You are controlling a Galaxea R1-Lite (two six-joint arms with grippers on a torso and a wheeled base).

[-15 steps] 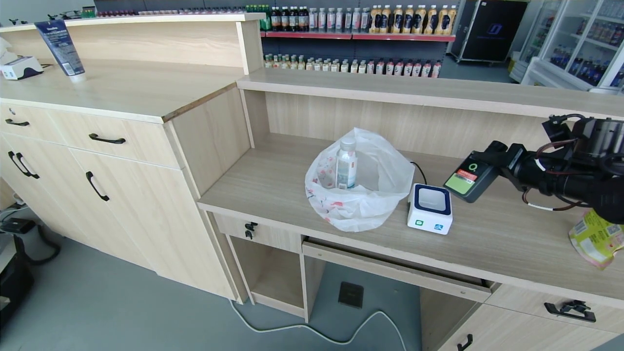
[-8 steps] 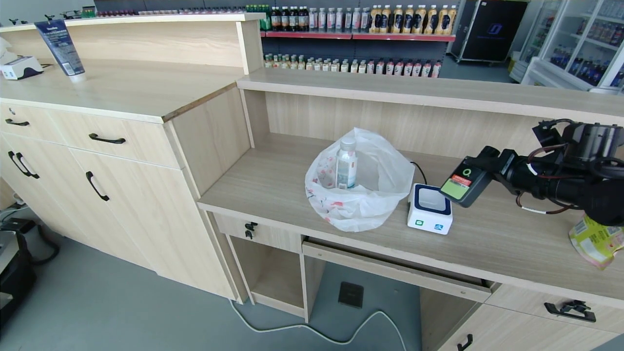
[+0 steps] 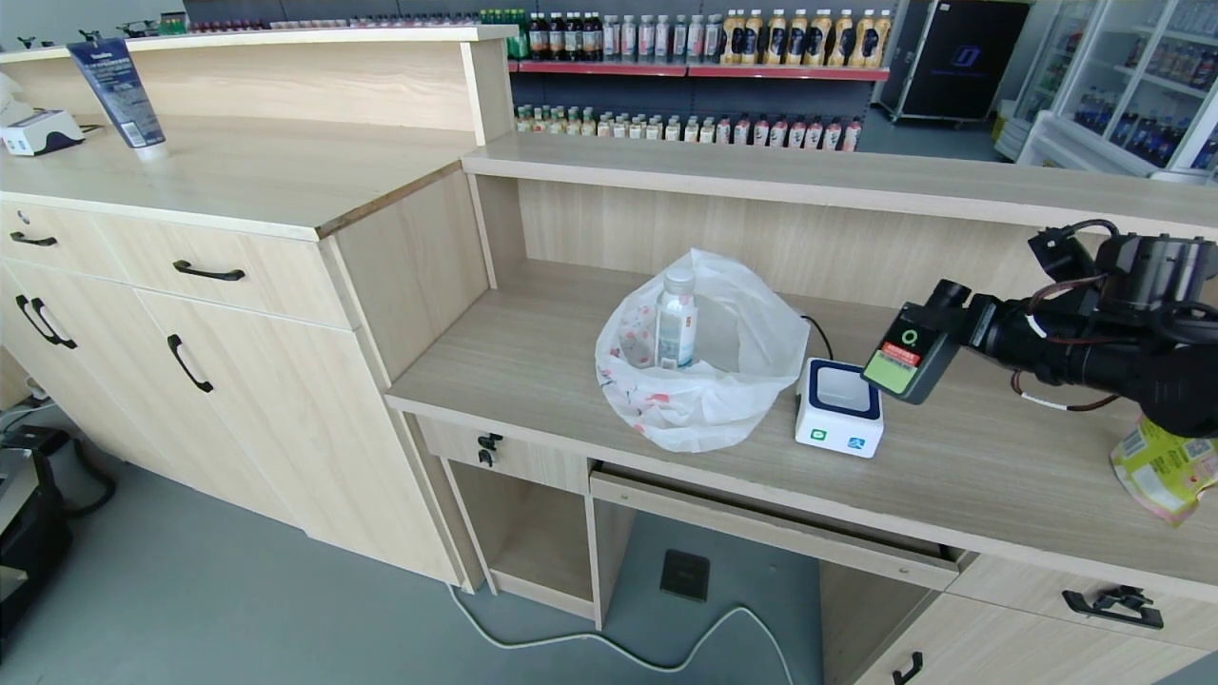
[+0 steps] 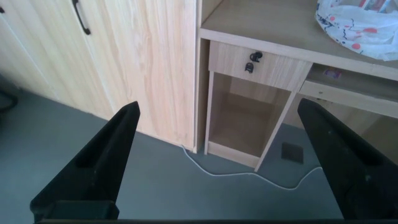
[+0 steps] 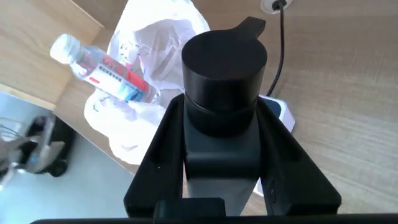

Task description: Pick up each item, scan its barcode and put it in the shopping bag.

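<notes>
My right gripper is shut on a dark container with a green label and a black cap. It holds the container tilted in the air just right of and above the white scanner. Left of the scanner sits the white shopping bag with a water bottle standing in it; the bag and bottle lie beyond the held container. My left gripper hangs open over the floor in front of the counter, nothing between its fingers.
A yellow-green snack packet lies at the counter's right end. The scanner's cable runs to the back wall. A raised shelf overhangs the counter behind. A blue tube stands on the higher left counter.
My right gripper has carried the dark container slightly left, closer to the scanner, and turned it a little. Bag, bottle and scanner have stayed put.
</notes>
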